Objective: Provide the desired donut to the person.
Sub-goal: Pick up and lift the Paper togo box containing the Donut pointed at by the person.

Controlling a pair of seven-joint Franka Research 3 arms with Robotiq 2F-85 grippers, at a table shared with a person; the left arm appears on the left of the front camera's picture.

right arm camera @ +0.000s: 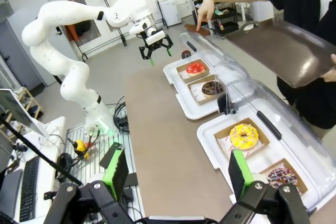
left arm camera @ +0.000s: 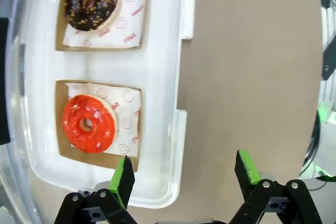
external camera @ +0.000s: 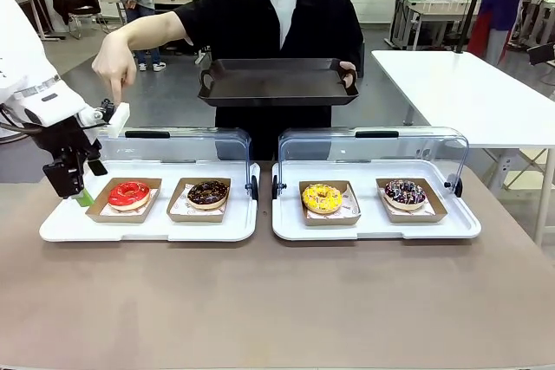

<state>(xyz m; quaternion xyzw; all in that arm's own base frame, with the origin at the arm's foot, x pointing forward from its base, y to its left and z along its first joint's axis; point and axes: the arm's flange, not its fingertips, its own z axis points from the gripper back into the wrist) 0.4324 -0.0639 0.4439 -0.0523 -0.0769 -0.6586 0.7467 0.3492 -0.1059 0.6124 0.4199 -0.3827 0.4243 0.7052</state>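
Donuts sit four in a row on the table (external camera: 277,301), and the red donut (external camera: 129,194), in its brown paper tray (external camera: 154,185), is the one being picked out. The person (external camera: 276,15) stands on the far side of it, and the pointing hand (external camera: 114,61) hangs above and behind it. The index finger aims down at the raised clear lid (external camera: 186,140) just behind the red donut. The other hand holds a dark serving tray (external camera: 277,84), up beyond the red donut and to its right. The left gripper (external camera: 82,195) hovers just left of the red donut, over the edge of the white tray (external camera: 147,230) it lies on. Its jaws are spread wide with nothing between them, and one of its green pads (left arm camera: 125,174) is near a corner of the brown paper tray. Right of the red donut comes the chocolate donut (external camera: 208,193), then the yellow donut (external camera: 323,197), and farthest off the dark sprinkled donut (external camera: 405,192). The right gripper (right arm camera: 176,166) is well apart from the red donut, up above the table, wide open and empty.
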